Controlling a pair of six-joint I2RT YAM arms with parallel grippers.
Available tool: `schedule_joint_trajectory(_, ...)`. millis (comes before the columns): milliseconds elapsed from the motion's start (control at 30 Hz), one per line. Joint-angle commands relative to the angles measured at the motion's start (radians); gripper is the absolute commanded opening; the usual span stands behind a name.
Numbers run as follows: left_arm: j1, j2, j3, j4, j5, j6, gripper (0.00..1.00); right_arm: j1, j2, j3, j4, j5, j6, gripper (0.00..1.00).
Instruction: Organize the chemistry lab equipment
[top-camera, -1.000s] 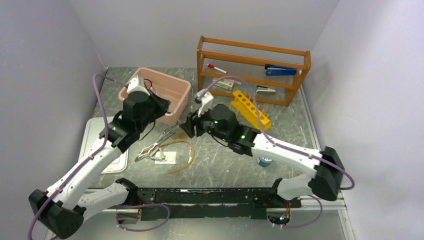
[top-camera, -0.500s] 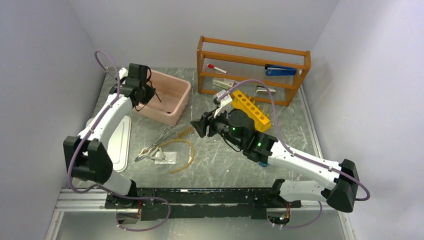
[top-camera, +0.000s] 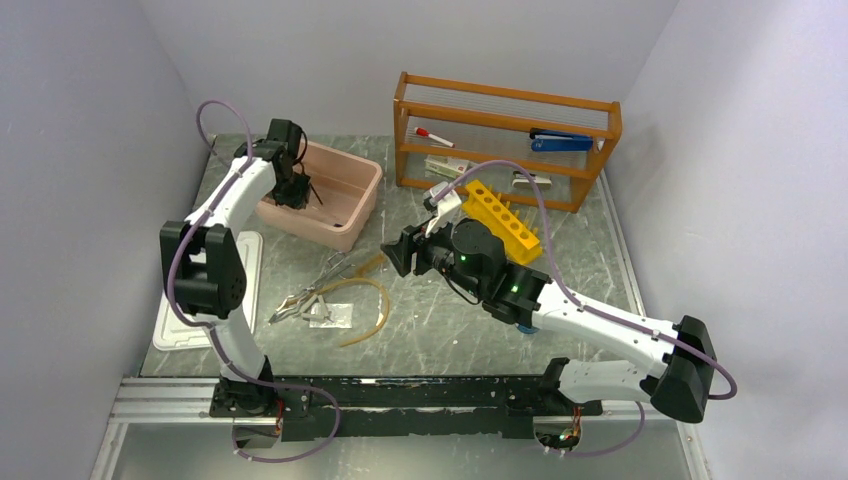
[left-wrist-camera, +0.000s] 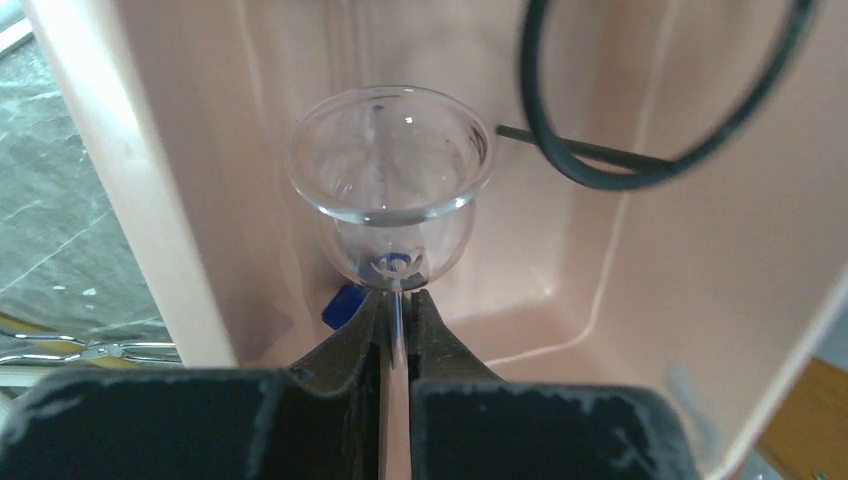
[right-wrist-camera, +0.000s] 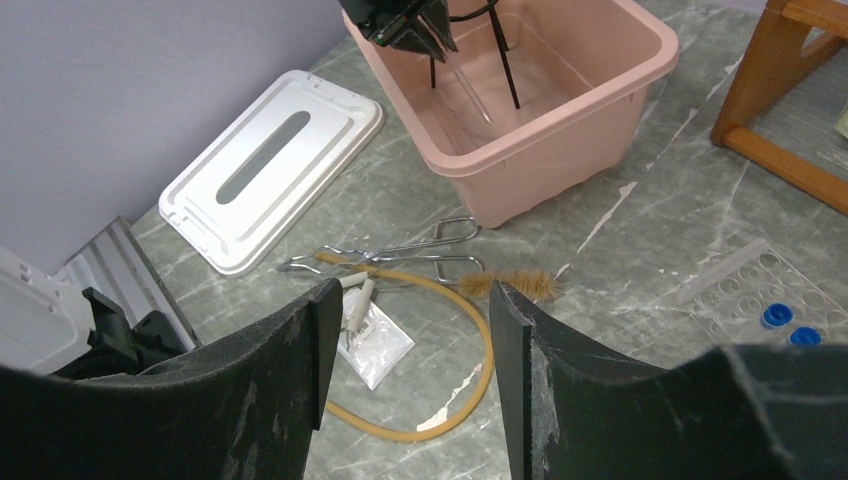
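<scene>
Roughly mid-task, by the look of it. Nearest the bases, not yet put away on the table (top-camera: 440, 330): tan rubber tubing (right-wrist-camera: 470, 372) in a loose curve, small plastic bag (right-wrist-camera: 382, 343) inside the curve, silvery metal tongs (right-wrist-camera: 400, 252) lying flat just beyond, bristle brush (right-wrist-camera: 520, 284) just beside the tubing. Off to the right, two blue-capped tubes (right-wrist-camera: 786, 322) in a clear rack (right-wrist-camera: 735, 285), also unsorted. Hovering above that pile with the right gripper (right-wrist-camera: 408, 300): claw partly open, holding nothing, touching nothing. White lid (right-wrist-camera: 270, 165) flat on the left, apart from the pink bin (right-wrist-camera: 560, 150).

Farther back, inside the bin: black wire ring stand (left-wrist-camera: 660, 110) already in, plus something small and blue on the bin floor, probably another capped tube but too blurred to say. Reaching into the same bin with the left gripper (left-wrist-camera: 398, 305) — claw pinched narrow on the thin glass rod (right-wrist-camera: 468, 90), slanting down toward the bin floor, not released. Clear glass cup at the rod's far end in the wrist view; one piece or two, cannot tell.

At the back, yellow rack (top-camera: 510, 225) and wooden shelf (top-camera: 505, 100), neither touched by an arm.

Left to do, as a judgement: release the rod, then tongs, tubing, brush, tubes.
</scene>
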Motion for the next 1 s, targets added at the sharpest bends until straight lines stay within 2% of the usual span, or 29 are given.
schedule_joint_trajectory(0, 0.012, 0.012, -0.007, -0.065, 0.060, -0.067, 0.05, -0.005, 0.011, 0.006, 0.010, 0.019, -0.001, 0.59)
schedule_joint_trajectory(667, 0.029, 0.140, 0.060, -0.099, -0.004, -0.122, 0.08, -0.004, 0.005, 0.013, -0.005, 0.012, 0.009, 0.59)
schedule_joint_trajectory(833, 0.030, 0.147, 0.070, -0.103, -0.021, -0.107, 0.18, -0.004, 0.001, 0.017, -0.011, 0.016, 0.004, 0.59)
schedule_joint_trajectory(967, 0.030, 0.130, 0.082, -0.105, -0.041, -0.096, 0.22, -0.004, -0.002, 0.014, -0.007, 0.017, 0.004, 0.59)
